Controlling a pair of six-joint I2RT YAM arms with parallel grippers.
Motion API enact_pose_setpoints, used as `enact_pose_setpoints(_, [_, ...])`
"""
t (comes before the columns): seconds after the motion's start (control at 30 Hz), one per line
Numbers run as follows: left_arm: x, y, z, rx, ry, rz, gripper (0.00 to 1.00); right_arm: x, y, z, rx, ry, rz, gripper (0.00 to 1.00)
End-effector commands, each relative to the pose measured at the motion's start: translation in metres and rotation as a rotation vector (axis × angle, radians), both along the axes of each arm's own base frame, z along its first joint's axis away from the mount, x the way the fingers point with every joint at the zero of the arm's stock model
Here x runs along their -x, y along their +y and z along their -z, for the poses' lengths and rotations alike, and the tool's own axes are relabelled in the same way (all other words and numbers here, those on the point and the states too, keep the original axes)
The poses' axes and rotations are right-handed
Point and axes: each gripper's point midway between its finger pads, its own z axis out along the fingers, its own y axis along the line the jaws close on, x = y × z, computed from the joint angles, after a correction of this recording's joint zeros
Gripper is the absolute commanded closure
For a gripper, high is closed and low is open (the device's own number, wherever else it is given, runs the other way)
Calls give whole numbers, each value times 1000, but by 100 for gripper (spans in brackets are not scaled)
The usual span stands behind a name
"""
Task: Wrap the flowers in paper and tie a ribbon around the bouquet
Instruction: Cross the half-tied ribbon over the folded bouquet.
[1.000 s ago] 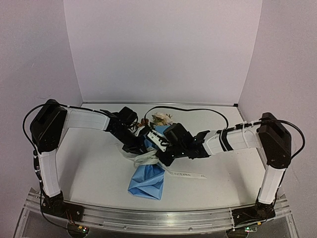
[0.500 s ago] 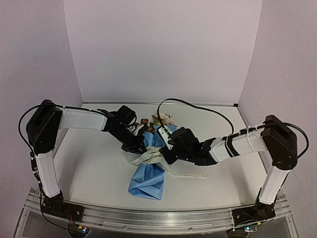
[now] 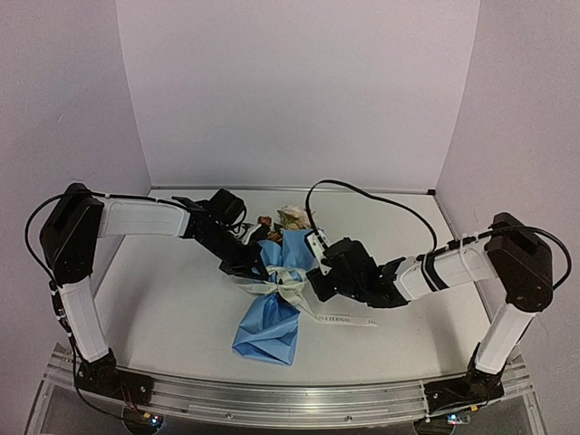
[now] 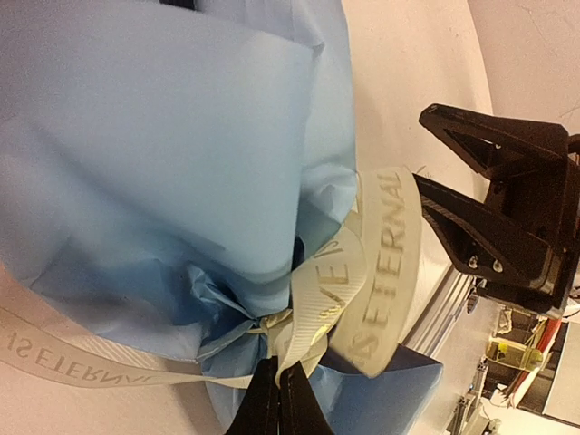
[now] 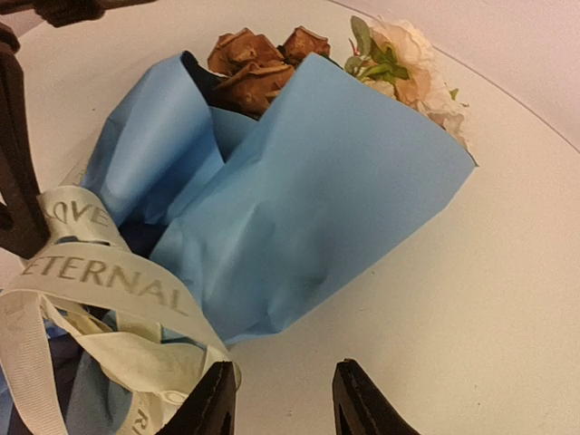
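Note:
The bouquet lies on the table, its light-blue paper [image 3: 270, 322] gathered into a cone. The flowers [image 3: 292, 217] stick out at the far end, rust and cream blooms [image 5: 258, 59] in the right wrist view. The cream ribbon [image 3: 286, 285] is knotted round the cone's middle, with printed loops [image 4: 376, 263]. My left gripper [image 3: 256, 269] sits on the cone's left side, its fingertips [image 4: 279, 399] shut on a ribbon loop close to the knot. My right gripper [image 3: 314, 285] is just right of the knot, open [image 5: 285, 388], with bare table between its fingers and the ribbon [image 5: 100, 276] beside its left finger.
A loose ribbon tail [image 3: 349, 320] trails on the table to the right of the cone, under my right arm. A black cable [image 3: 362, 195] arcs over the table behind that arm. White walls [image 3: 299, 91] close in the back and sides.
My right gripper has opened, let go of the ribbon and drawn back to the right. The left gripper stays shut on its loop, shifted slightly left. The bow's loops are spread out now.

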Motion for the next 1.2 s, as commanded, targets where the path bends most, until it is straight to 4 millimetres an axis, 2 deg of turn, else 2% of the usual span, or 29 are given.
enact_pose_setpoints(0.0, [7, 0, -26, 48, -50, 39, 100, -5, -10, -24, -96, -20, 63, 61])
enact_pose_setpoints(0.27, [13, -6, -32, 65, -59, 72, 100, 14, -8, -48, -228, 95, 50, 52])
enact_pose_setpoints(0.37, [17, -10, -40, 87, -77, 94, 100, 25, -9, -53, -248, 166, 42, 50])
enact_pose_setpoints(0.43, [19, -11, -47, 101, -94, 102, 100, 32, -2, -65, -265, 217, 15, 50])
enact_pose_setpoints(0.53, [19, -10, -48, 95, -104, 96, 100, 49, 9, -69, -243, 350, -37, 51])
enact_pose_setpoints(0.63, [17, -8, -47, 83, -111, 78, 100, 56, 26, -70, -265, 447, -66, 52])
enact_pose_setpoints(0.73, [15, -3, -45, 56, -114, 45, 100, 57, 43, -73, -306, 518, -65, 53])
enact_pose_setpoints(0.87, [17, -2, -47, 70, -110, 39, 100, 53, 55, -69, -342, 578, -29, 54])
enact_pose_setpoints(1.17, [19, -4, -50, 84, -109, 53, 100, 47, 68, -57, -387, 653, 58, 54])
